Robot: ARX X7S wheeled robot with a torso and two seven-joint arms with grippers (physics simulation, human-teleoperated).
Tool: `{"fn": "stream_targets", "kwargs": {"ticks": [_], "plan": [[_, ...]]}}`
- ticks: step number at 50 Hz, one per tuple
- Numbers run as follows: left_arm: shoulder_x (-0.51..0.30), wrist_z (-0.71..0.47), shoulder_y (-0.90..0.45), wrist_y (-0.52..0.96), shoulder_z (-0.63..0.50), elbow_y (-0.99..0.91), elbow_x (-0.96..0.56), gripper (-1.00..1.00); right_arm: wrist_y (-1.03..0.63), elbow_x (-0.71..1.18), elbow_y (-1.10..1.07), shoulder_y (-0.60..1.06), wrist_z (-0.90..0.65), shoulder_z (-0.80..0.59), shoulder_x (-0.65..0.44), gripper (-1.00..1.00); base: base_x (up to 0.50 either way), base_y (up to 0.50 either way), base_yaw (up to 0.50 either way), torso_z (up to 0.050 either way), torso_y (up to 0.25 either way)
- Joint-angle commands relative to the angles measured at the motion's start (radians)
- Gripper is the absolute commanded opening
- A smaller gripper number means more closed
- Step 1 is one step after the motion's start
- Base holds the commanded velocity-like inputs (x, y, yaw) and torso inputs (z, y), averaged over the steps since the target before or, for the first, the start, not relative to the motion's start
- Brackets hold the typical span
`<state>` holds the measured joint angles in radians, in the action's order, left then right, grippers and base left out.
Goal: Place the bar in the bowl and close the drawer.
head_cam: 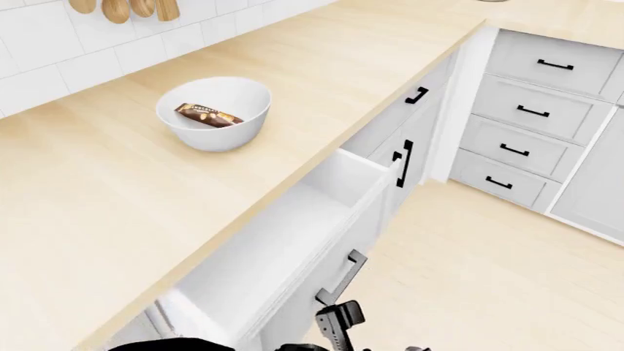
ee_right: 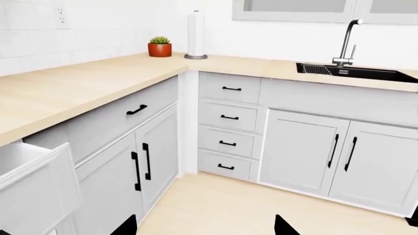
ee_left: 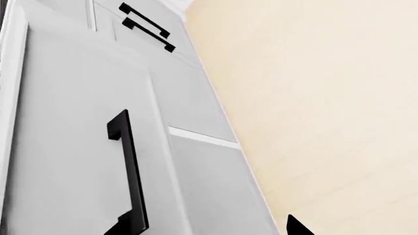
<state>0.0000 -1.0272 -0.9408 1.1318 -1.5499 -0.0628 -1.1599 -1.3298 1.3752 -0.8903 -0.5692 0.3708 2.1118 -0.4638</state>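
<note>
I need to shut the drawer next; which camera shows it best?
The head view: the open drawer shows its white inside, grey front and handle. The right wrist view catches only a corner of it. The left wrist view shows the drawer's front and handle up close, with cabinet doors and floor beyond.

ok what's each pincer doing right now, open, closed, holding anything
Left pincer: both dark tips show in its wrist view, wide apart, so it is open.
Right pincer: open, tips wide apart, holding nothing.
</note>
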Motion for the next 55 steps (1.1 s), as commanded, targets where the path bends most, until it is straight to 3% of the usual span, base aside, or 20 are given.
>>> {"fn": "stream_targets", "kwargs": {"ticks": [1,17,42,55], "plan": [[0.0,-0.096,0.02,0.077,0.0,0.067,-0.076,1.0,0.013,-0.013,0.0,-0.007,0.021,0.008,0.012,1.0,0.0,0.0,0.0,0.0,0.0],[0.0,-0.267,0.028,0.146,-0.006,0.163,-0.189,1.0,0.026,-0.033,0.004,-0.011,0.041,0.006,0.022,1.0,0.0,0.0,0.0,0.0,0.0],[0.0,-0.327,0.012,0.137,-0.005,0.293,-0.176,1.0,0.036,0.001,0.012,-0.025,0.026,0.028,0.021,1.0,0.0,0.0,0.0,0.0,0.0],[0.0,-0.35,-0.059,0.102,-0.004,0.374,-0.166,1.0,0.036,0.074,-0.002,-0.032,-0.036,0.034,0.004,1.0,0.0,0.0,0.0,0.0,0.0]]}}
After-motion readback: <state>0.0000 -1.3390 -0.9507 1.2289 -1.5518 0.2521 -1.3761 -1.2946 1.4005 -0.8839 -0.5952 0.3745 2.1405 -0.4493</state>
